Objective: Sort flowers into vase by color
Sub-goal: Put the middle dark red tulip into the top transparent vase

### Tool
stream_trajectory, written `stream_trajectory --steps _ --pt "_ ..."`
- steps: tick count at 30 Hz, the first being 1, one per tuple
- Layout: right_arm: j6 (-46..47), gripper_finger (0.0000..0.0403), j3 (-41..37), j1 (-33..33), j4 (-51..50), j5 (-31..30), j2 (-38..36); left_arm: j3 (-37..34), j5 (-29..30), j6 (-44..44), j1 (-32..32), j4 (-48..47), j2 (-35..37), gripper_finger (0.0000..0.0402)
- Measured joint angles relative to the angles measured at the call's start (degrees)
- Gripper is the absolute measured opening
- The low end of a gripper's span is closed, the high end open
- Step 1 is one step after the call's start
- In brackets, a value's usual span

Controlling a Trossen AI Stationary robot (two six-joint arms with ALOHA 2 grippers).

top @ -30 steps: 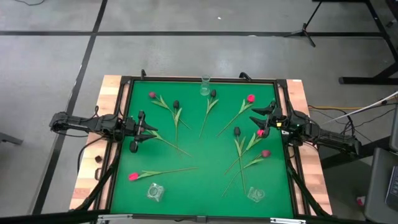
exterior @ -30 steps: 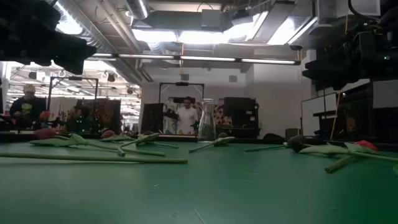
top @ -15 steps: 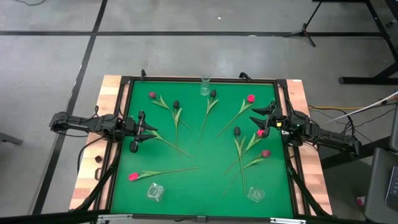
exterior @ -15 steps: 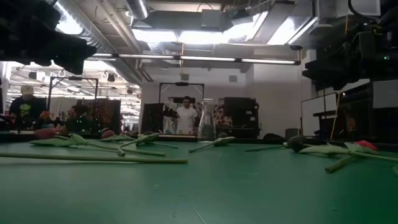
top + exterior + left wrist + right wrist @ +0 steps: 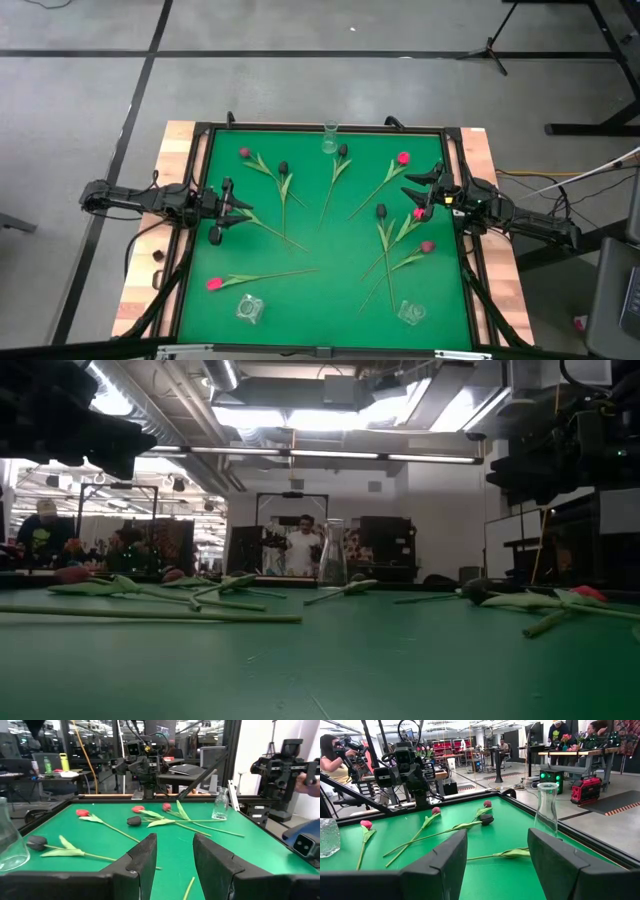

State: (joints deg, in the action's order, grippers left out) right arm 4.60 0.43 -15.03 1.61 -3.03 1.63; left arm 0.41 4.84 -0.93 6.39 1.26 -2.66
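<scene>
Several tulips with long green stems lie flat on the green table (image 5: pixel 320 300): pink-red heads (image 5: pixel 245 153) (image 5: pixel 403 158) (image 5: pixel 213 284), dark heads (image 5: pixel 283 167) (image 5: pixel 381 211) and a mauve one (image 5: pixel 427 246). A clear vase (image 5: pixel 328 140) (image 5: pixel 331 555) stands at the far edge, and two more glass vases (image 5: pixel 249 309) (image 5: pixel 411 313) stand near the front. At the table's left edge my left gripper (image 5: pixel 224 212) (image 5: pixel 175 865) hangs open and level above the cloth. My right gripper (image 5: pixel 428 190) (image 5: pixel 497 865) does the same at the right edge. Neither has anything between its fingers.
A raised black frame (image 5: pixel 196 200) rims the table, with wooden boards (image 5: pixel 150 250) outside it. Bare green cloth lies in the middle front (image 5: pixel 320 250). People stand far behind the table (image 5: pixel 300 548).
</scene>
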Motion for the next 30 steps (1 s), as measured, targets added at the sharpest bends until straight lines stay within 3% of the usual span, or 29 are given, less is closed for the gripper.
stream_trajectory --steps 5,10,18,22,30 --pt "0.0 0.0209 0.0 0.0 0.0 0.0 0.0 0.0 0.4 0.4 0.0 0.1 0.0 0.0125" --pt "0.0 0.0209 0.0 0.0 0.0 0.0 0.0 0.0 4.6 1.5 0.0 0.9 0.0 0.0125" --pt "0.6 0.0209 0.0 0.0 -0.2 1.3 0.0 0.0 4.1 -0.8 0.0 1.9 0.0 0.0125" --pt "7.3 0.0209 0.0 0.0 -0.2 1.6 0.0 0.0 1.9 -6.0 0.0 1.9 0.0 0.0125" --pt "9.1 0.0209 0.0 0.0 -0.1 1.6 0.0 0.0 1.4 -3.4 0.0 9.3 0.0 0.0125"
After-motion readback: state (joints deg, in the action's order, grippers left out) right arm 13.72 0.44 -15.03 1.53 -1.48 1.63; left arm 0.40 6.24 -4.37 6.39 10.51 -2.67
